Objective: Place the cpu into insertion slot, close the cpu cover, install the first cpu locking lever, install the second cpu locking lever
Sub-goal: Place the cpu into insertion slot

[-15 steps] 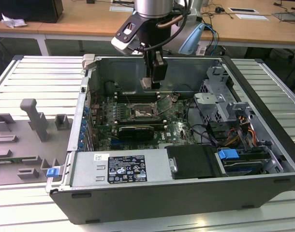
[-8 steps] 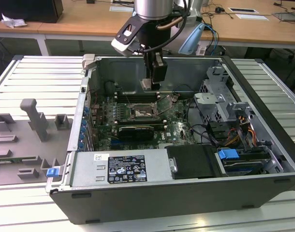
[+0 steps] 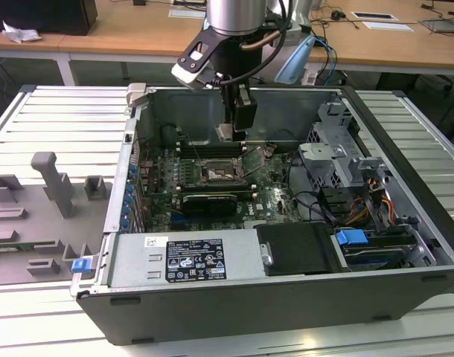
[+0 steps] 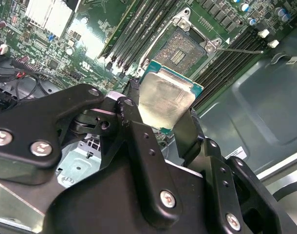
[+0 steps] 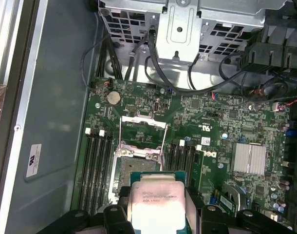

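Note:
My gripper (image 4: 162, 108) is shut on the cpu (image 4: 166, 99), a pale silvery square chip with a green edge, held by two opposite sides between the black fingers (image 4: 134, 105). In the exterior view the gripper (image 3: 235, 134) hangs inside the open computer case with the cpu (image 3: 225, 132) a little above the board, just behind the insertion slot (image 3: 218, 173). In both wrist views the insertion slot (image 4: 186, 48) (image 5: 137, 165) lies uncovered with its dark centre showing. The cpu (image 5: 156, 201) overlaps its near edge in the first wrist view. The cpu cover (image 5: 142, 128) stands flipped open beside the slot.
Long black memory slots (image 4: 139, 34) flank the socket on both sides. A thin metal lever (image 4: 241, 50) sticks out from the socket corner. The case holds a drive cage (image 3: 333, 156), cable bundles (image 3: 361, 204) and a power supply (image 3: 193, 260). Grey fixtures (image 3: 52, 190) stand outside on the exterior view's left.

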Controlling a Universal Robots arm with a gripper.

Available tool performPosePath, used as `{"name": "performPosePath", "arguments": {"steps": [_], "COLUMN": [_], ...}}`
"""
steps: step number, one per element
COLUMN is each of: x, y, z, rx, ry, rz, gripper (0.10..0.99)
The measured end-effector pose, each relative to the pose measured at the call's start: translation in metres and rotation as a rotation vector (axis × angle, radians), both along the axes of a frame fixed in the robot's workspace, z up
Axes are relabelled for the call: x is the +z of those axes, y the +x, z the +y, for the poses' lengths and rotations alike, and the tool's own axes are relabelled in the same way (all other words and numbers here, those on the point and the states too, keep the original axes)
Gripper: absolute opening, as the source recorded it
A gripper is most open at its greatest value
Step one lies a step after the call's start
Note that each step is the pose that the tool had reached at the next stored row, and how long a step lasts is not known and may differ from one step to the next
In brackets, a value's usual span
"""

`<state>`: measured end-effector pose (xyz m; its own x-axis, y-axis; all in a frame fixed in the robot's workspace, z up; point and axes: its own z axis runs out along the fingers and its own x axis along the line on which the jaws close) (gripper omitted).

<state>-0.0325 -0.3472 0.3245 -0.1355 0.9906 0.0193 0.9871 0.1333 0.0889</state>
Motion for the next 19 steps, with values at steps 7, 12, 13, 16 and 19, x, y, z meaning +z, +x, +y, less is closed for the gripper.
{"name": "performPosePath", "arguments": {"steps": [7, 12, 13, 16, 19], "x": [-0.0048, -0.007, -0.0074, -0.0087, -0.0113], "y": [0.0, 0.0, 0.0, -0.0001, 0.0], "z": [0.0, 0.0, 0.0, 0.0003, 0.0038], "rx": [0.0, 0.0, 0.0, -0.001, -0.007], "ry": [0.0, 0.0, 0.0, 0.0, 0.0], "rz": [0.0, 0.0, 0.0, 0.0, 0.0001], "gripper": [0.525, 0.525, 0.525, 0.525, 0.525]}}
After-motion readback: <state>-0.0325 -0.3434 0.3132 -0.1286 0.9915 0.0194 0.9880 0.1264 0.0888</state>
